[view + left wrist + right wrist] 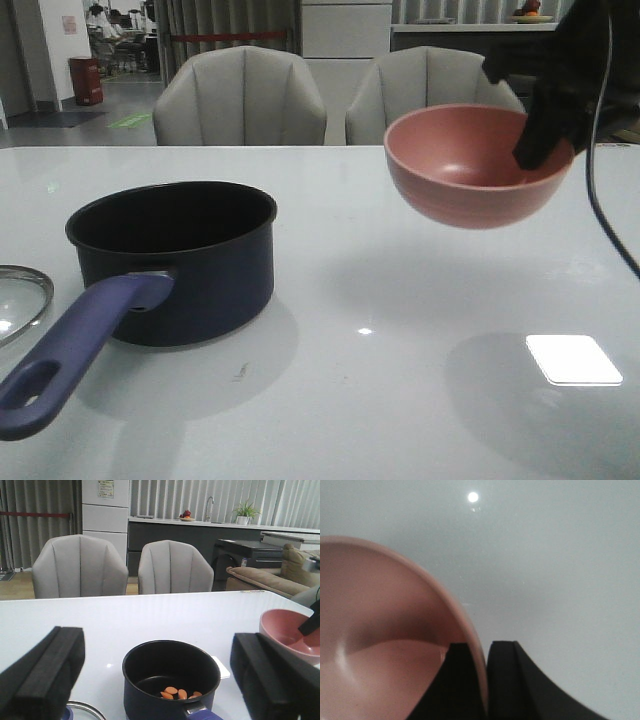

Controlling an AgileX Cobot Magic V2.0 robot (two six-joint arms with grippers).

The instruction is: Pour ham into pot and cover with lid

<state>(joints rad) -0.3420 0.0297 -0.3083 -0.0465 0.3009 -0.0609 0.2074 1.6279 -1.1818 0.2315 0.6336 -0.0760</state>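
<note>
The dark navy pot (pixel 175 265) stands at the left of the table, its purple-blue handle (pixel 75 350) pointing to the front. Several orange ham slices (pixel 179 693) lie inside the pot (pixel 170 677). The glass lid (pixel 18 300) lies flat to the left of the pot, mostly cut off; its rim shows in the left wrist view (pixel 85 710). My right gripper (pixel 535 150) is shut on the rim of an empty pink bowl (pixel 470 165) and holds it in the air, right of the pot. It pinches the bowl (pixel 380 640) wall in the right wrist view (pixel 485 675). My left gripper (pixel 157 680) is open, empty, in front of the pot.
Two grey chairs (pixel 240 100) stand behind the table's far edge. A bright light patch (pixel 573 360) lies on the white table at the front right. A black cable (pixel 600 190) hangs from the right arm.
</note>
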